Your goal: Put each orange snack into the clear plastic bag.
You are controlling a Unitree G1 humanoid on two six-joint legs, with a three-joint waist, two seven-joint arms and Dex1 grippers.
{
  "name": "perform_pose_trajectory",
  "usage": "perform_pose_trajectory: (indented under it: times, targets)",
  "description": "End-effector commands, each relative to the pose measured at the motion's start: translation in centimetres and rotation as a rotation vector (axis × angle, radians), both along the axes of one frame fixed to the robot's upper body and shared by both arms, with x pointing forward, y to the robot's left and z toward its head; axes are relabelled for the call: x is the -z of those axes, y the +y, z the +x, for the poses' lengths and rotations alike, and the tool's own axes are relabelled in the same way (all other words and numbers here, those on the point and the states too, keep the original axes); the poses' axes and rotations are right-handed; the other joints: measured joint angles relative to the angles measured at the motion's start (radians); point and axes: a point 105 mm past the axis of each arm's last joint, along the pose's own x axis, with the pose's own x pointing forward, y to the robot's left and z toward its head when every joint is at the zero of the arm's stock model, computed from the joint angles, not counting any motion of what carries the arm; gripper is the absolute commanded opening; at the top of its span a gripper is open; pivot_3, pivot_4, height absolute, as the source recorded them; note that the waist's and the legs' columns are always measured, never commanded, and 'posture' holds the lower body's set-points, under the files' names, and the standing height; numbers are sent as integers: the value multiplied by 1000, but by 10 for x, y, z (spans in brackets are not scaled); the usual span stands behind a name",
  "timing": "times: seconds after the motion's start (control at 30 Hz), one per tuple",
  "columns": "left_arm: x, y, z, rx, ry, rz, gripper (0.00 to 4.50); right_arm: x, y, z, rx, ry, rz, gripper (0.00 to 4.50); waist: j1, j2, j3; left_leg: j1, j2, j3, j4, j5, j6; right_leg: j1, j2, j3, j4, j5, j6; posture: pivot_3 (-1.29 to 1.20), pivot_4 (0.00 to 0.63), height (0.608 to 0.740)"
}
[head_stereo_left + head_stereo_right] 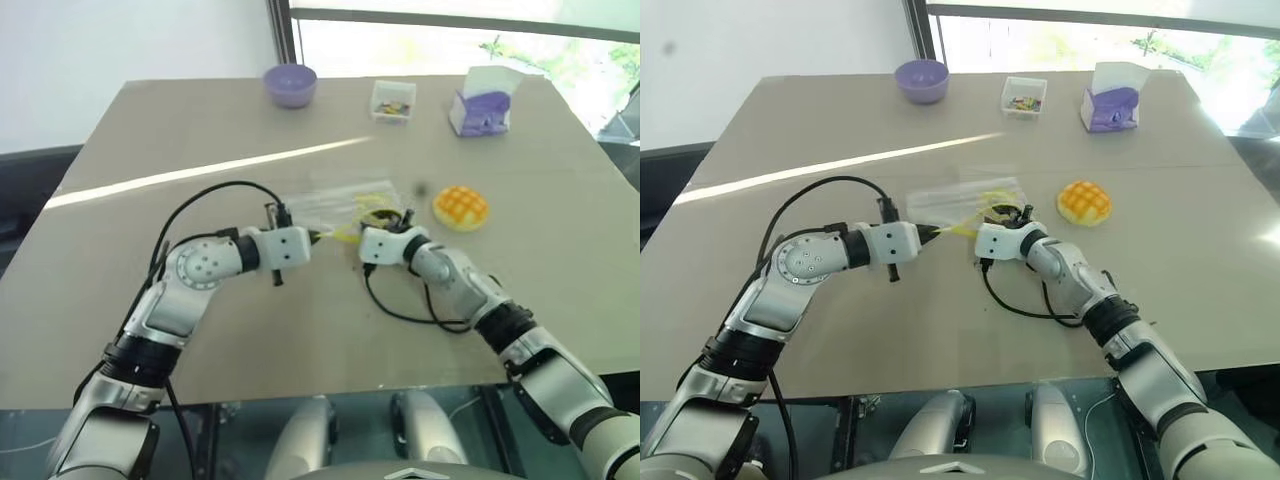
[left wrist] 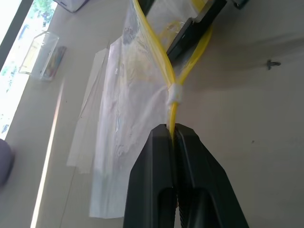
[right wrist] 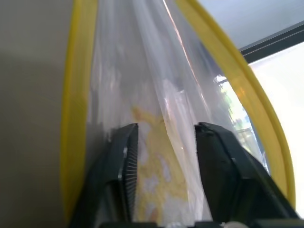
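Left wrist view showed left gripper (image 2: 174, 135) clenched on limp, crinkly bag's (image 2: 123, 118) yellow seal, right gripper (image 3: 164, 137) parted inside its mouth; bun (image 1: 461, 207) just beside bag, probably soft, best cupped at sides.

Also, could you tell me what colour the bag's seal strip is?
Yellow: the seal strip on the clear plastic bag shows best in the left wrist view.

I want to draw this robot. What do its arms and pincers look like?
Both arms are shiny silver with black bands at the joints. The left arm has a round silver disc with small holes. White blocks sit at the wrists. Black cables loop alongside each arm. The left pincer and right pincer each have two black fingers, ridged inside.
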Motion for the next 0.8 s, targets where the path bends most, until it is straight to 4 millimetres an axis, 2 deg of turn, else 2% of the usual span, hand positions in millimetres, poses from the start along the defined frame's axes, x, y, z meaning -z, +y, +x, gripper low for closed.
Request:
perform_pose_trajectory:
  times: [0.03,0.07,0.1,0.23,0.33,0.43,0.53,0.67,0.8]
  targets:
    - [-19,3,6,-26,-62,-29,0,19,-8,-2,13,48,-72,3844,0,0,-1,0,0,0,0,0,0,0,0,0,0,0,0,0,150,740]
    - [-20,3,6,-27,-62,-33,0,19,-10,-1,18,45,-74,4378,-1,0,-1,0,1,0,0,0,0,0,1,0,0,0,0,0,150,740]
    - [-21,2,7,-29,-62,-41,0,18,-11,-1,23,39,-78,4446,-1,0,-1,1,1,0,0,0,0,0,1,0,0,0,0,0,150,740]
    - [-24,1,7,-38,-61,-58,0,6,-16,2,38,-5,-61,4446,1,0,-2,2,1,1,0,0,0,1,1,2,1,0,0,0,150,740]
    - [-27,0,8,-51,-57,-78,0,-14,-19,0,24,-29,11,4446,3,0,-2,2,1,1,0,0,0,1,1,2,1,0,0,0,150,740]
    - [-30,0,11,-73,-54,-106,0,-30,-20,-8,-27,24,105,4446,4,0,-2,0,1,1,0,0,0,0,1,1,1,0,0,0,150,740]
    - [-33,2,14,-104,-43,-130,0,-49,-22,-22,-105,143,299,4446,4,0,-1,0,1,1,0,0,0,0,1,1,0,0,0,0,150,740]
    - [-35,2,18,-125,-38,-147,0,-68,-40,-31,-121,277,471,4446,4,0,-1,0,1,0,0,0,0,0,1,1,0,0,0,0,150,740]
    - [-37,-1,19,-122,-39,-154,0,-75,-68,-26,5,306,657,4446,8,0,-1,0,1,0,0,0,0,0,1,0,0,0,0,0,150,740]
